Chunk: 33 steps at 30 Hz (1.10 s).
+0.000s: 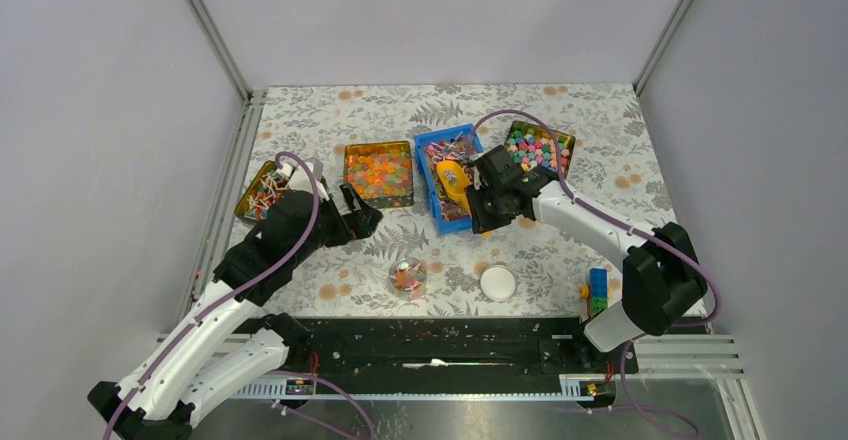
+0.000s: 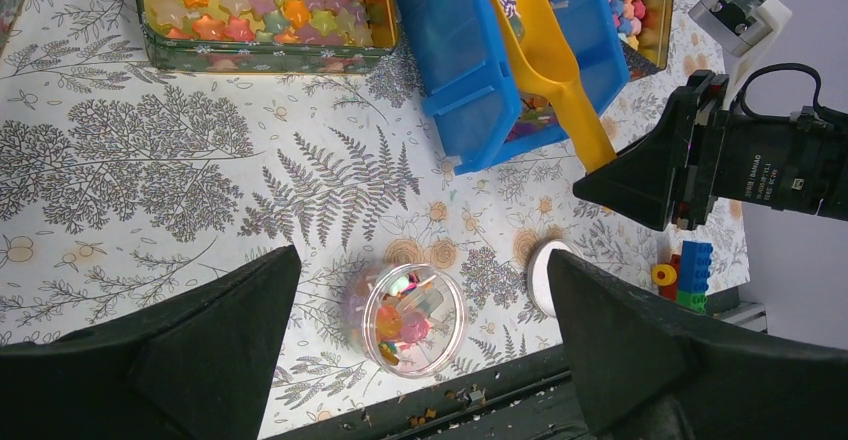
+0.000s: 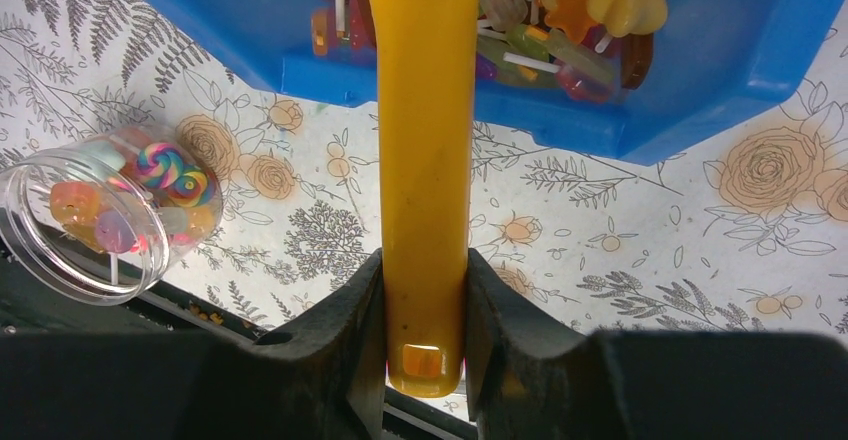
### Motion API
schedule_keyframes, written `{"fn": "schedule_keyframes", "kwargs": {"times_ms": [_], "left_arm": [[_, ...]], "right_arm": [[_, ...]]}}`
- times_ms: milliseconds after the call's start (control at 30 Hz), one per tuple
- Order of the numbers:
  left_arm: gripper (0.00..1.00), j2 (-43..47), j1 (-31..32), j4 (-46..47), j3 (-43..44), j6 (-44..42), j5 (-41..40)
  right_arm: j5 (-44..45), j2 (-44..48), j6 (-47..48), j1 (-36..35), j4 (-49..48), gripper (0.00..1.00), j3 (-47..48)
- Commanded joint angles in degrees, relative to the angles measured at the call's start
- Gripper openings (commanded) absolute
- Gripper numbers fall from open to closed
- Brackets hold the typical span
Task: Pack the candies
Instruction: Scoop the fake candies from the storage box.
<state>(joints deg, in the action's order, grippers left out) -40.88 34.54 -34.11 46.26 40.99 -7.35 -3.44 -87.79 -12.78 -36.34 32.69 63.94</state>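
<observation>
Blue bin: candies on short sticks, mixed colours; bowl of yellow scoop lies inside.
Star tin: orange and yellow jellies, full.
Pastel tin: chunky sweets, just right of the bin.
Clear jar: a few candies; white lid lies apart.
Right gripper: pinching the scoop's handle.
Left gripper: spread wide, holding nothing.

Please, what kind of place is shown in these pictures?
Likely a lab test cell: plain walls on metal posts enclose the table, and two robot arms work over trays of sweets.
</observation>
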Motion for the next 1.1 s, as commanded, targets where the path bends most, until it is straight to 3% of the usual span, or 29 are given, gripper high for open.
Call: {"fn": "schedule_keyframes", "kwargs": {"times_ms": [0, 500, 1067], "left_arm": [[0.99, 0.0, 0.0, 2.3, 0.5, 0.1, 0.6], [0.99, -1.3, 0.0, 3.6, -0.7, 0.4, 1.4], [0.99, -3.0, 0.0, 5.1, -1.6, 0.5, 3.1]], "right_arm": [[2.6, 3.3, 1.5, 0.4, 1.7, 0.00, 2.4], [2.3, 8.2, 5.4, 0.3, 18.8, 0.00, 7.0], [-1.9, 15.4, 8.5, -1.6, 31.0, 0.00, 8.4]]}}
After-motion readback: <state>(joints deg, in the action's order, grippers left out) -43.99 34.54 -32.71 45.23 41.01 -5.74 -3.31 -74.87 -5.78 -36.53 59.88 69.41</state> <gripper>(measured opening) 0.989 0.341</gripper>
